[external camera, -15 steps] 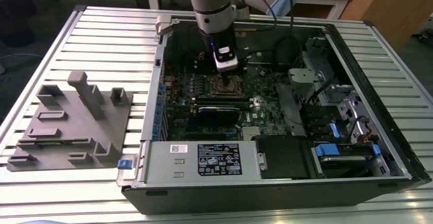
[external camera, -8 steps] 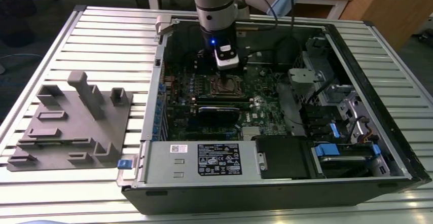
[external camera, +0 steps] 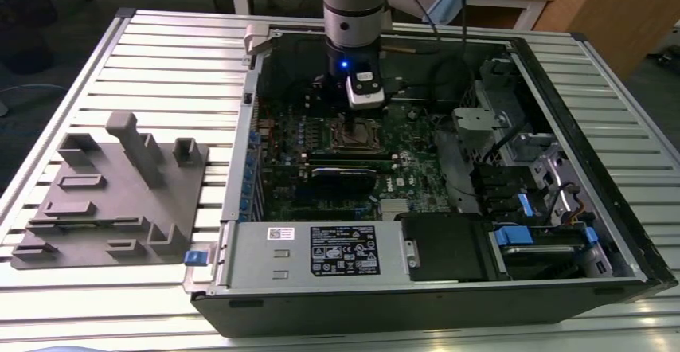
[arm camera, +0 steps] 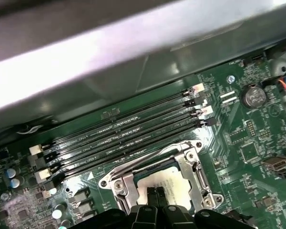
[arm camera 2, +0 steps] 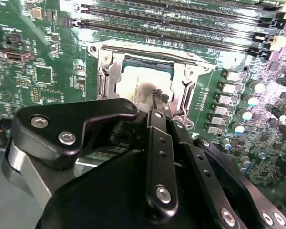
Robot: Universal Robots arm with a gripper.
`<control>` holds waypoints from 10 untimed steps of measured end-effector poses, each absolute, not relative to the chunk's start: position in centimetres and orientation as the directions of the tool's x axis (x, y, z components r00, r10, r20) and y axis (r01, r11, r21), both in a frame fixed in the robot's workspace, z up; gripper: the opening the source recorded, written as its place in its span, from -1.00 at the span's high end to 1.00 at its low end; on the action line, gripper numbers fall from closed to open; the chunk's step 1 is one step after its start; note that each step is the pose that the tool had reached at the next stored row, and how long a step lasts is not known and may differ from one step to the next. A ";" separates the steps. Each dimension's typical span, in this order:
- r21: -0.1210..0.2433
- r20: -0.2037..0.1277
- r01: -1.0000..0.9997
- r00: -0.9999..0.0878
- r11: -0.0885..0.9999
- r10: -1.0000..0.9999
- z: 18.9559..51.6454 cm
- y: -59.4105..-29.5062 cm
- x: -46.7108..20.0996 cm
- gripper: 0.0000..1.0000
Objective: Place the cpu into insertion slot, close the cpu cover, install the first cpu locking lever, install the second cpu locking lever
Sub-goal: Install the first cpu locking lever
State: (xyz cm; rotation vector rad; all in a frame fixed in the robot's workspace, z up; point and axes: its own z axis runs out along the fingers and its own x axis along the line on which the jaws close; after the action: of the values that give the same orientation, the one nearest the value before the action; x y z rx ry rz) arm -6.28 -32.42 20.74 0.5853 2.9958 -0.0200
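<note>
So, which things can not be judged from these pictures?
- Second wrist view: the near edge of the cpu and of the cpu cover is hidden by the gripper body.
- First wrist view: the same near side is cut off by the picture's edge and the gripper.
- Exterior view: the insertion slot is too small to show the locking levers' state.

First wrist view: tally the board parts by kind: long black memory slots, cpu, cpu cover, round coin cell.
long black memory slots: 4
cpu: 1
cpu cover: 1
round coin cell: 1
Total: 7
</note>
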 end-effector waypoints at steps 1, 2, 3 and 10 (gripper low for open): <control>0.003 -0.087 0.376 -0.923 0.927 0.375 20.7 -32.4 -6.2 0.79; 0.003 -0.087 0.376 -0.923 0.927 0.375 20.7 -32.4 -6.2 0.79; 0.003 -0.087 0.376 -0.923 0.926 0.375 20.8 -32.4 -6.2 0.79; 0.002 -0.086 0.376 -0.923 0.927 0.375 21.0 -32.4 -6.2 0.79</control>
State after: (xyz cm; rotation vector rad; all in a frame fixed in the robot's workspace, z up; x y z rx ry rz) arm -6.23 -32.42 21.03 0.5860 2.9999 -0.0216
